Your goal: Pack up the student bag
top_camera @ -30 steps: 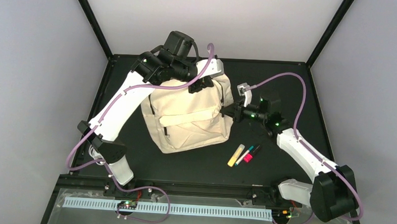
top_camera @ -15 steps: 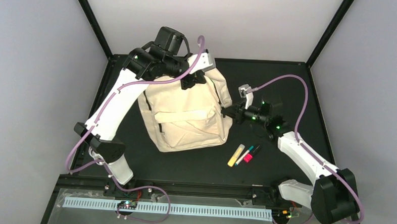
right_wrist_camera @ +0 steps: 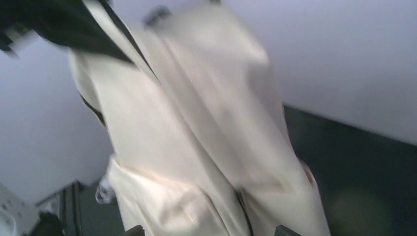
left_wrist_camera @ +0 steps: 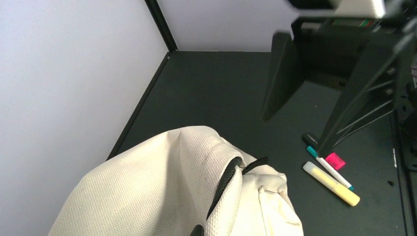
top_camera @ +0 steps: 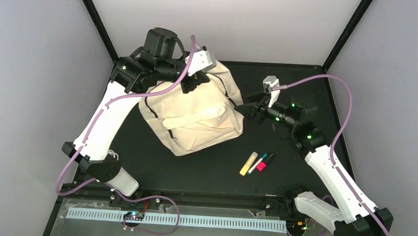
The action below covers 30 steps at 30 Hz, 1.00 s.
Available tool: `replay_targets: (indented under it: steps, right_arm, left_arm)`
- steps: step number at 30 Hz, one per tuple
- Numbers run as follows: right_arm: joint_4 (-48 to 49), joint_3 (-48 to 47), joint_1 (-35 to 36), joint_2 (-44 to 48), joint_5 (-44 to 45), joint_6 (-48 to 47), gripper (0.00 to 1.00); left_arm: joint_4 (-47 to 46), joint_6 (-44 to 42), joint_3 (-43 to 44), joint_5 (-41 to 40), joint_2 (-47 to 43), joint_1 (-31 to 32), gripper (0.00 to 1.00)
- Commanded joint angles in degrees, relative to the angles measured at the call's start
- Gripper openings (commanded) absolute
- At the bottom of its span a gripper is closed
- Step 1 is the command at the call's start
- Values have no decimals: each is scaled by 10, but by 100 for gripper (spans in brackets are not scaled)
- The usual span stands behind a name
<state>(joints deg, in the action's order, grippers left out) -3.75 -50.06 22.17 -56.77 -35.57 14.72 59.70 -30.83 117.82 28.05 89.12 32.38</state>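
Note:
The student bag [top_camera: 191, 117], a cream-beige backpack with dark zipper lines, stands tilted on the black table. My left gripper [top_camera: 188, 84] is shut on the bag's top edge and holds it up. The left wrist view shows the fabric [left_wrist_camera: 157, 196] and a partly open black zipper [left_wrist_camera: 225, 179]. My right gripper [top_camera: 244, 109] stands open just off the bag's right side, nothing between its fingers. In the blurred right wrist view, the bag [right_wrist_camera: 196, 147] fills the frame, with my wide-apart fingertips [right_wrist_camera: 134, 230] at the bottom edge.
A yellow highlighter [top_camera: 248, 163], a teal-capped pen [top_camera: 258, 162] and a pink-and-black marker [top_camera: 265, 162] lie side by side on the table right of the bag's lower corner. Frame posts and pale walls close in the back and sides.
My right gripper let go of the bag's right side, opened and moved up. My left arm pulled the bag's top toward the back left, shifting the bag with it.

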Motion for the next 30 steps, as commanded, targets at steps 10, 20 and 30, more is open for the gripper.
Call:
replay_targets:
  steps: [10,20,30]
  right_arm:
    - [39,-190,97,-171,46,-114,88]
    - [57,-205,99,-214,63,-125,11]
    - [151,-192,23,-248,-6,-67,1]
  left_arm:
    - [-67,-19,-22,-45,-27,21,2]
    - [-67,-16,-26,-52,-21,22,2]
    - [-11,-34,-82,-88,-54,-80,99]
